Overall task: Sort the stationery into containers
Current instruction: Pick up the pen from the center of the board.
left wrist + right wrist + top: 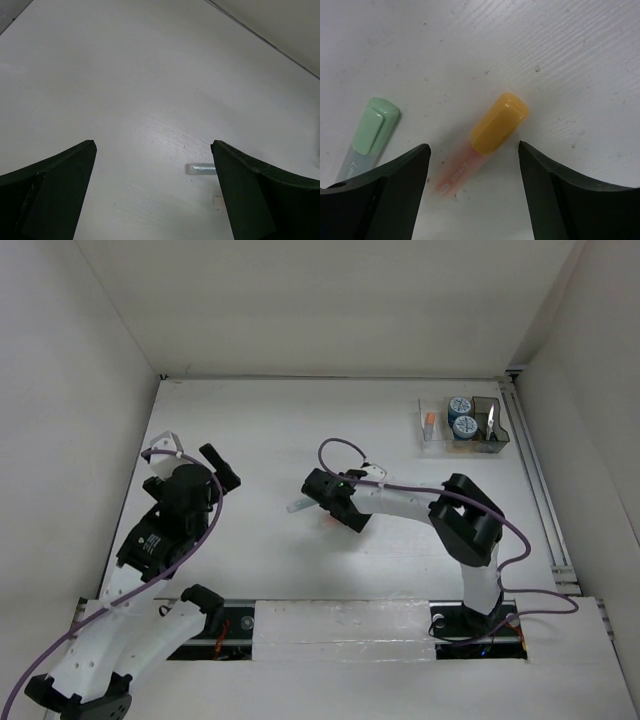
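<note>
An orange-capped marker pen [492, 135] lies on the table between the open fingers of my right gripper [473, 146], which hovers just above it. A green-capped marker pen [367, 135] lies to its left, outside the jaws. From above, my right gripper [320, 510] covers most of both pens; a pale pen end [298, 507] pokes out. The clear organiser [432, 445] stands far right and holds one orange-ended pen [430, 421], two blue-and-white rolls [459, 406] and the scissors [491, 423] in its dark end. My left gripper [222, 467] is open and empty.
White walls enclose the table on three sides. A metal rail [538, 480] runs along the right edge beside the organiser. In the left wrist view a pale pen end [200, 168] shows by my right finger, above bare table [150, 75].
</note>
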